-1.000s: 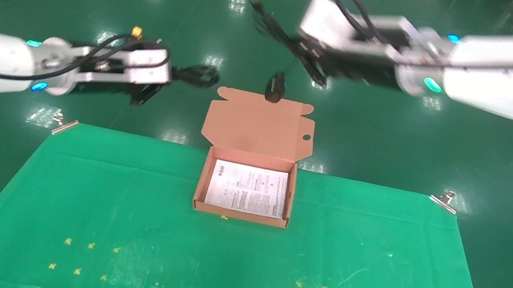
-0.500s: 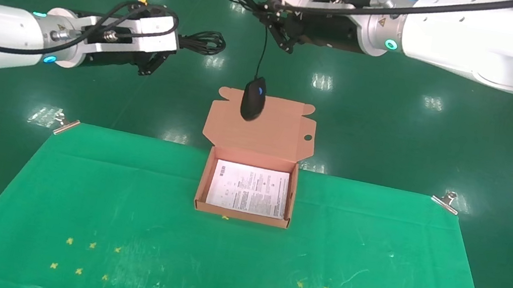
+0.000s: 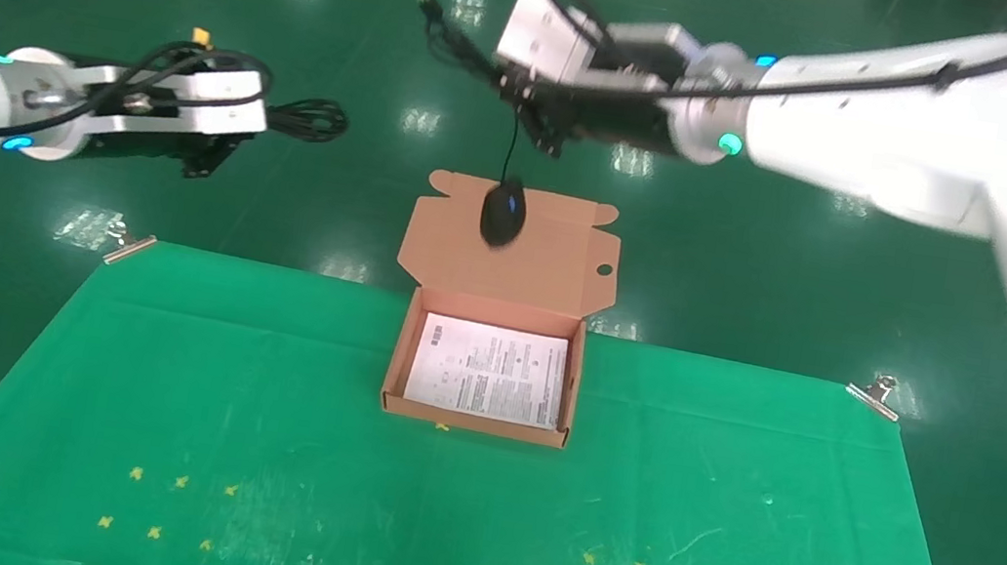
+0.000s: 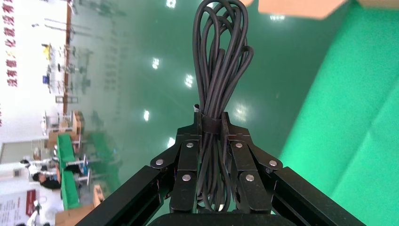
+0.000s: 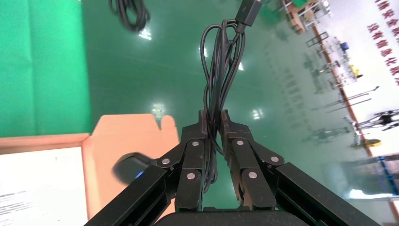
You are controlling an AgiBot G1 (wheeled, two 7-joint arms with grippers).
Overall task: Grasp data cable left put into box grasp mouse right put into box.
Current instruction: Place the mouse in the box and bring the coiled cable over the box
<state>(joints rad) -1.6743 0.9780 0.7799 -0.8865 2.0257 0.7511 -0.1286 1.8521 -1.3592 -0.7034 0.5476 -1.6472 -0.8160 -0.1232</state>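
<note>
Near to far: box [image 3: 400, 352] sits open at far edge of green counter [image 3: 156, 372], midway between its far corners, printed sheet [image 3: 486, 371] inside, lid [image 3: 507, 258] leaning out past edge

We hold mouse [image 3: 504, 212] only by bunched cord [image 5: 217, 89]; right gripper [image 3: 552, 132] clamped on it, mouse dangling over lid, short of tray

Risks we judge: mouse swings, hits lid or lands outside; cord slips

Left gripper [image 3: 232, 148] beyond far-left corner, clamped on data cable [image 4: 221, 70], loops sticking out; could snag box wall

Hard to tell: mouse height above lid; cord-to-mouse join
</note>
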